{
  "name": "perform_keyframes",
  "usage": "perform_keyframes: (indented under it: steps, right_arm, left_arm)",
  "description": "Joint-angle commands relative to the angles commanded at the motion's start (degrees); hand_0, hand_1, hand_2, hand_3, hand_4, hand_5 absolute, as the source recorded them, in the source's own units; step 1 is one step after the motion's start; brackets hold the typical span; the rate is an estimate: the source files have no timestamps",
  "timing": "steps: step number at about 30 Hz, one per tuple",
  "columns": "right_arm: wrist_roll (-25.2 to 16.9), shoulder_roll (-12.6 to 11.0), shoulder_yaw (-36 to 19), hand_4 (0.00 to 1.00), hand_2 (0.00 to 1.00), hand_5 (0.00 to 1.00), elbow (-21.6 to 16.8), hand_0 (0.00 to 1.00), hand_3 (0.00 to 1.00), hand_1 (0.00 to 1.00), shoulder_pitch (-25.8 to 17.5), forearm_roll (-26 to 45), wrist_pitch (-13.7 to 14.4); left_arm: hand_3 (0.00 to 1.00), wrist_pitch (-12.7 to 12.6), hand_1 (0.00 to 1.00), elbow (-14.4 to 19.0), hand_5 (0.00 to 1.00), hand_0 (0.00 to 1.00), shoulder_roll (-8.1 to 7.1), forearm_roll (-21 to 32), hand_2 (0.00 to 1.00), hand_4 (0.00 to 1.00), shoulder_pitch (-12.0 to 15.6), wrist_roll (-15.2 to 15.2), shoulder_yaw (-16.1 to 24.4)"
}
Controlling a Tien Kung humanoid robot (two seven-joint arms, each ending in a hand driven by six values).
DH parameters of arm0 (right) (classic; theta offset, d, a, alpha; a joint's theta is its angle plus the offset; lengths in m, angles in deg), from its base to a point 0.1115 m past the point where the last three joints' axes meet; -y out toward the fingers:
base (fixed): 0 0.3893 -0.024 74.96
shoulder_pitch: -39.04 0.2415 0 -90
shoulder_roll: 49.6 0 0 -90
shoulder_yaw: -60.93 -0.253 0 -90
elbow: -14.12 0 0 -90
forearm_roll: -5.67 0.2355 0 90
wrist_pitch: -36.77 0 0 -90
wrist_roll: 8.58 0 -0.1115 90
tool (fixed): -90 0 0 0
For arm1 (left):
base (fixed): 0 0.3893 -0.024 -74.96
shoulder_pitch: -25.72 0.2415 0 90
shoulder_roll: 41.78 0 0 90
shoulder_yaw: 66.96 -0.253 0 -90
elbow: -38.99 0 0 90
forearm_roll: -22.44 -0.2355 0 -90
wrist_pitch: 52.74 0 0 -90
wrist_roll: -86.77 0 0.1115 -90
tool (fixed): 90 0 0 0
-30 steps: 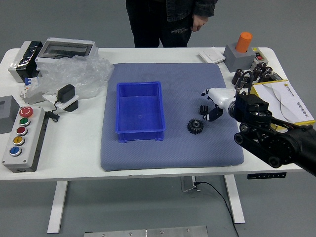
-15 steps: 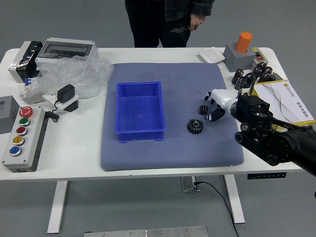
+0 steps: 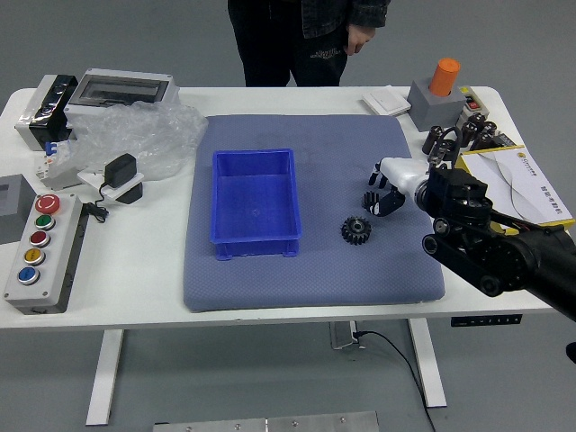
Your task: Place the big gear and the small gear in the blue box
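Out past the right hand (image 3: 384, 191), on the far side of the white bench (image 3: 135, 315), a person (image 3: 292, 45) in dark clothes stands with one hand (image 3: 359, 40) hanging down beside the torn trousers. Beyond the robot's hand I see a white pad (image 3: 385, 101), and farther right a grey block (image 3: 430, 106) with an orange cylinder (image 3: 444, 77) on top. A yellow-edged clipboard (image 3: 531, 184) lies to its right, partly behind the black arm. Well off to its left are crumpled clear plastic (image 3: 148, 139) and a button box (image 3: 45, 256) with a row of round coloured buttons. Closer in, the big gear (image 3: 356, 230) sits just to the near-left, and the blue box (image 3: 256, 193) is farther left, its raised right wall facing the hand. The small gear (image 3: 370, 200) is right at the fingertips, between fingers and thumb; those are parted rather than closed on it, though whether they touch it I can't tell. Both gears are dark, the big one a toothed disc with a round centre, the small one a stubby, ridged piece. They rest on a matte blue-grey mat (image 3: 315, 283). The box is smooth, open-topped and rectangular; the hand has a white shell with black digits.
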Motion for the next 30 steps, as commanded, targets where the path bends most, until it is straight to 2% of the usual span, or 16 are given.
perform_keyframes:
  steps: [11, 12, 29, 30]
  right_arm:
    - [-0.50, 0.46, -0.12, 0.753, 0.626, 0.254, 0.68, 0.633, 0.659, 0.543, -0.70, -0.04, 0.65]
    - [-0.65, 0.52, -0.17, 0.738, 0.573, 0.267, 0.72, 0.641, 0.621, 0.531, -0.78, -0.07, 0.87]
    - [-2.20, 0.86, -0.61, 0.716, 0.515, 0.250, 1.42, 0.641, 0.580, 0.517, -1.45, 0.03, 3.05]
    - [-2.25, 0.86, -0.61, 0.682, 0.500, 0.229, 1.45, 0.640, 0.566, 0.510, -1.48, 0.07, 3.11]
  left_arm:
    - [0.704, -0.08, 0.678, 0.00, 0.024, 0.728, 0.05, 0.19, 0.703, 0.447, 0.04, 0.01, -0.20]
    - [0.705, -0.08, 0.678, 0.00, 0.024, 0.728, 0.06, 0.20, 0.704, 0.448, 0.05, 0.01, -0.20]
    - [0.705, -0.08, 0.678, 0.00, 0.024, 0.728, 0.20, 0.22, 0.705, 0.450, 0.05, 0.00, -0.18]
    - [0.705, -0.08, 0.678, 0.00, 0.024, 0.728, 0.20, 0.22, 0.705, 0.450, 0.05, 0.00, -0.18]
